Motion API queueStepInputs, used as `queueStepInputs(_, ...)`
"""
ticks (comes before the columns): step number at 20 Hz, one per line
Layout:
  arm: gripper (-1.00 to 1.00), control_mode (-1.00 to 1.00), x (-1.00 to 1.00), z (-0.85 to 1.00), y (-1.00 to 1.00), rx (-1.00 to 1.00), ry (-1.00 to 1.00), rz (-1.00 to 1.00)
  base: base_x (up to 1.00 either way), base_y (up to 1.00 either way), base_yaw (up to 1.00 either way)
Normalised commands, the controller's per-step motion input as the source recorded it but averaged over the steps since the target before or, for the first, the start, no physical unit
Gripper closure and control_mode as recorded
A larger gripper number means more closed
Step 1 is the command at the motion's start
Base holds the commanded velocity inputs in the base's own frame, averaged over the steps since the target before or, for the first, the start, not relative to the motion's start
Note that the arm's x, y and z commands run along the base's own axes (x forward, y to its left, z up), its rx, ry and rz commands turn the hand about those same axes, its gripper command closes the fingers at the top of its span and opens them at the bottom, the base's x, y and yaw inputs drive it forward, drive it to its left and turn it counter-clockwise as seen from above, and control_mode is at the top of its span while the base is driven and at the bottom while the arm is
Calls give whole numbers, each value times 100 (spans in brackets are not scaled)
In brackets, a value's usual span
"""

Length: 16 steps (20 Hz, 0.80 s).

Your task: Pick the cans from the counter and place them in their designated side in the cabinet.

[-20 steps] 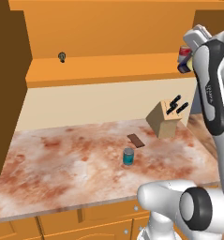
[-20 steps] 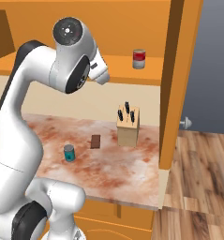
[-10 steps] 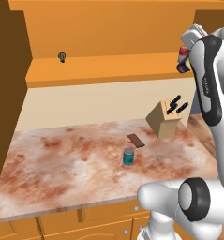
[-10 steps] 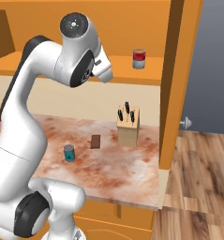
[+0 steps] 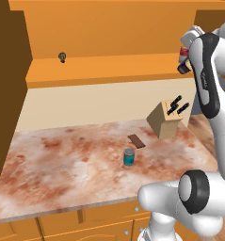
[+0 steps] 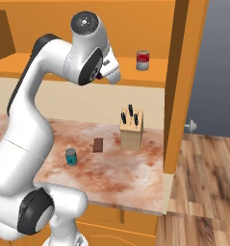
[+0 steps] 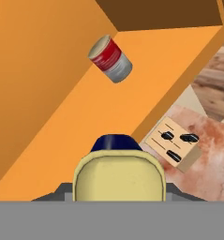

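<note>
The pincer point(image 7: 117, 187) grasps the dark blue can point(image 7: 117, 164); the red-and-grey can point(image 7: 110, 58) stands ahead on the cabinet shelf point(image 7: 85, 117); the teal can point(image 5: 128, 156) sits below on the tabletop point(image 5: 62, 164).

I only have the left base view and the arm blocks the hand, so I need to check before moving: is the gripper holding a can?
Observer: Yes. In the hand view the gripper is shut on the dark blue can, yellow end facing the camera.
Operator: What lies ahead of it?
Observer: The red-and-grey can stands on the cabinet shelf, apart from the held can.
Operator: How near the shelf's end?
Observer: In the right base view it stands toward the right end, not touching the side panel.
</note>
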Motion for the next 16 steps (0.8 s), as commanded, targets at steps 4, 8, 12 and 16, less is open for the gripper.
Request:
queueStepInputs(4, 100, -100, 19, -7, -7, 0, 5, -1, 0, 0, 0)
queueStepInputs(8, 100, -100, 21, -8, -7, 0, 5, -1, 0, 0, 0)
queueStepInputs(12, 100, -100, 23, -6, -7, 0, 4, -1, 0, 0, 0)
queueStepInputs(16, 100, -100, 25, -3, -5, 0, 4, -1, 0, 0, 0)
